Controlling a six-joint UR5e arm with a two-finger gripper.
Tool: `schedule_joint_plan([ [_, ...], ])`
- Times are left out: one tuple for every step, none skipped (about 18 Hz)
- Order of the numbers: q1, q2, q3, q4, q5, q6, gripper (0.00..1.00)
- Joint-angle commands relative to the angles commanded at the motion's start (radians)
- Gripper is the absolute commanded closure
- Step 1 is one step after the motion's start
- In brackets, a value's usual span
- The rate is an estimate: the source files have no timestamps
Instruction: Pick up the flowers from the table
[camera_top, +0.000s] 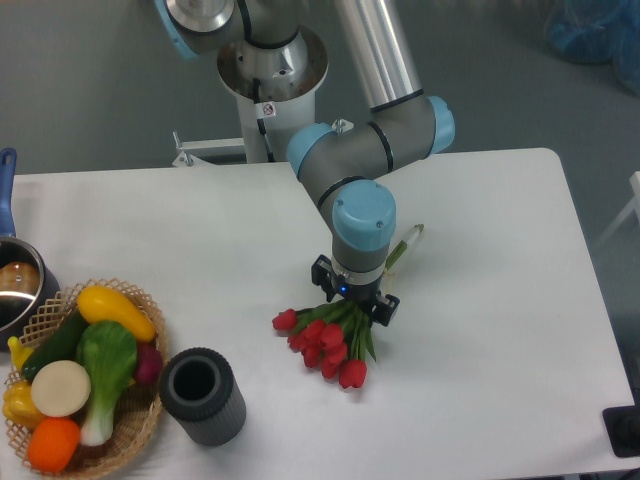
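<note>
A bunch of red tulips, the flowers (325, 345), lies on the white table (480, 330), its heads toward the front and its green stems running up to the right, the stem ends (408, 240) showing past the arm. My gripper (354, 303) hangs straight over the stems just above the flower heads. Its jaws stand part open, with one finger on each side of the stems.
A dark ribbed cylinder cup (203, 395) stands at the front left of the flowers. A wicker basket (140, 415) of toy vegetables sits at the left edge, with a pot (15, 285) behind it. The robot base (270, 80) stands behind the table.
</note>
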Motion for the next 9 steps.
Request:
schedule_joint_plan([
  [0.0,0.005,0.0,-0.002,0.005,-0.028,1.0],
  [0.002,0.011,0.0,-0.002,0.006,-0.039,1.0],
  [0.003,0.021,0.003,-0.002,0.005,-0.036,1.0],
  [0.009,0.035,0.009,-0.003,0.006,-0.036,1.0],
  [0.012,0.043,0.02,-0.006,0.009,-0.039,1.0],
  [0.014,0.044,0.026,-0.008,0.012,-0.04,1.0],
  [0.021,0.046,0.032,-0.008,0.018,-0.045,1.0],
  [0.029,0.048,0.04,-0.009,0.023,-0.048,1.0],
  [0.037,0.049,0.044,-0.009,0.025,-0.049,1.0],
])
